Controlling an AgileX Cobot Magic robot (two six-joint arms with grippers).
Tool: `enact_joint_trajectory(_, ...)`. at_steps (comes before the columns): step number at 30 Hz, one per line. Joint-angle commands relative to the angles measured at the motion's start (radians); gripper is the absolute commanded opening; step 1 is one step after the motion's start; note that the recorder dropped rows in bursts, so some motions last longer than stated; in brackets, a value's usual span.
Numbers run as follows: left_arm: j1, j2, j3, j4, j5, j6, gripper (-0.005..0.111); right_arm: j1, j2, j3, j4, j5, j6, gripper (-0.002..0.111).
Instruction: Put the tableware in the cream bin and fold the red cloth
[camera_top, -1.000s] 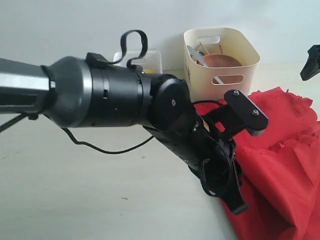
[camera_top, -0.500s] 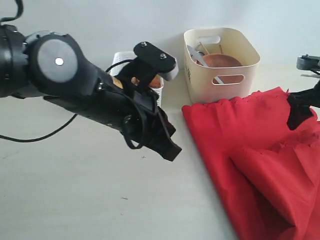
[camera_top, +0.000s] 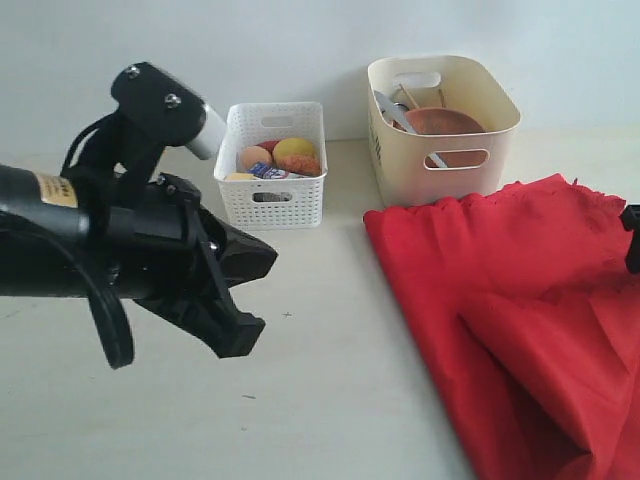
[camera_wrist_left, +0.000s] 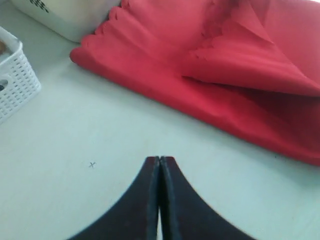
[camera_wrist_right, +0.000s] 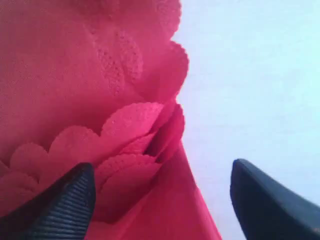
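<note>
Bright red scalloped cloth (camera_top: 480, 260), cream bin (camera_top: 400, 170), white perforated basket (camera_top: 290, 205).

The table (camera_top: 330, 400) is looked across toward the back wall, from slightly above, by the exterior camera. The red cloth (camera_top: 520, 300) is shared by all views (nearest in the right wrist view, obliquely in the left).

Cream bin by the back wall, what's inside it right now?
Inside the large cream plastic bin, a round brown wooden plate shows over the rim, with a shiny metal piece beside it. Anything lower is hidden by the bin's walls.
</note>
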Motion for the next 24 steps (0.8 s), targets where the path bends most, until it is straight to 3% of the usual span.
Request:
enact_joint_trajectory(1,0.003,-0.087,0.059,-0.043,-0.101,-0.013,0.000,-0.048,0.045,-0.021,0.191,0.042,-0.173,0.070)
enact_joint_trajectory(19,0.003,-0.467,0.313,-0.069,-0.466,-0.112,0.000,-0.051,0.192,-0.139,0.213,0.179,-0.244,0.070)
enact_joint_trajectory(21,0.003,-0.503,0.336,-0.069,-0.482,-0.114,0.000,-0.051,0.196,-0.139,0.213,0.184,-0.249,0.068)
enact_joint_trajectory(24,0.003,-0.550,0.369,-0.069,-0.495,-0.116,0.000,-0.051,0.205,-0.139,0.213,0.210,-0.273,0.056)
